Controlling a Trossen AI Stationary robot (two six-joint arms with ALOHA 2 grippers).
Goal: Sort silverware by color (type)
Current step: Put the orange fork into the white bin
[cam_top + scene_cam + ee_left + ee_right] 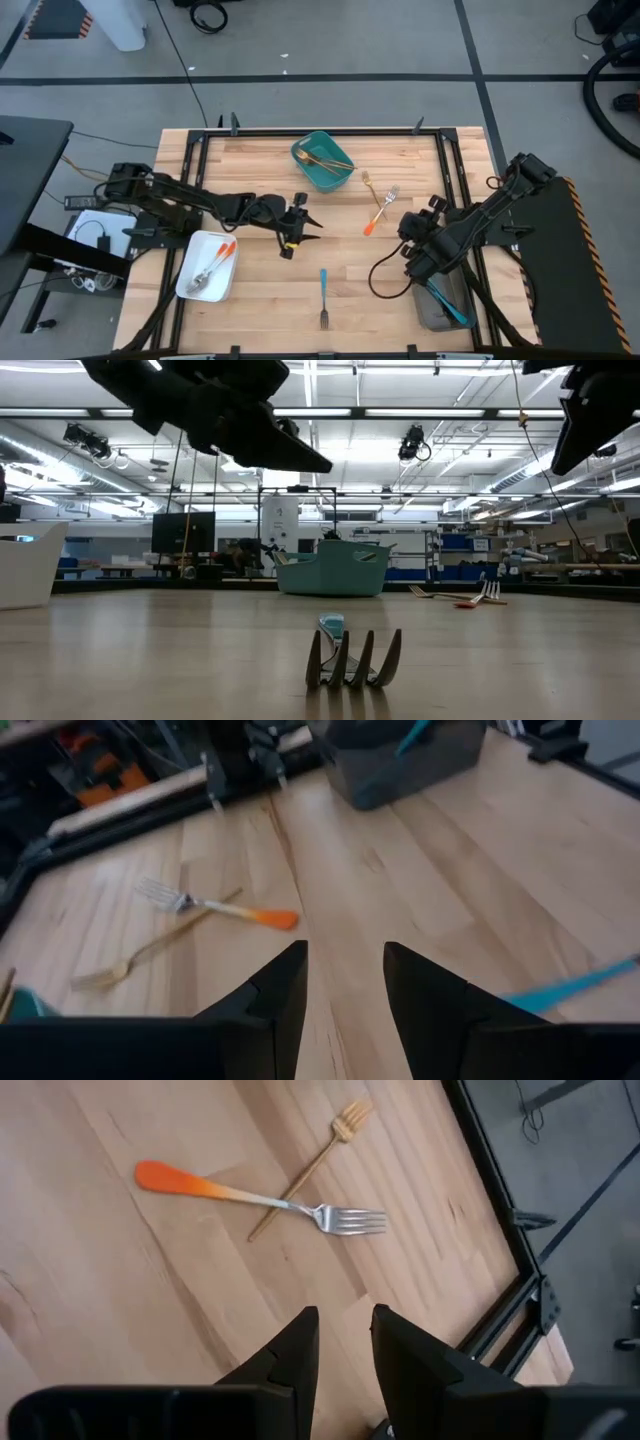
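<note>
An orange-handled fork [379,211] lies crossed over an all-gold fork [369,184] on the table right of centre; both show in the right wrist view [250,1195] [306,1164]. A blue-handled fork [324,296] lies alone near the near edge, tines toward the low camera [352,656]. My left gripper [310,226] hovers open mid-table, pointing right [345,982]. My right gripper [407,228] hovers open just right of the crossed forks [345,1338]. Neither gripper holds anything.
The teal bin [322,160] at the far middle holds gold utensils. A white tray [207,266] near the left edge holds orange-handled pieces. A grey tray [446,303] at the near right holds a blue-handled one. A black frame [440,150] rims the table.
</note>
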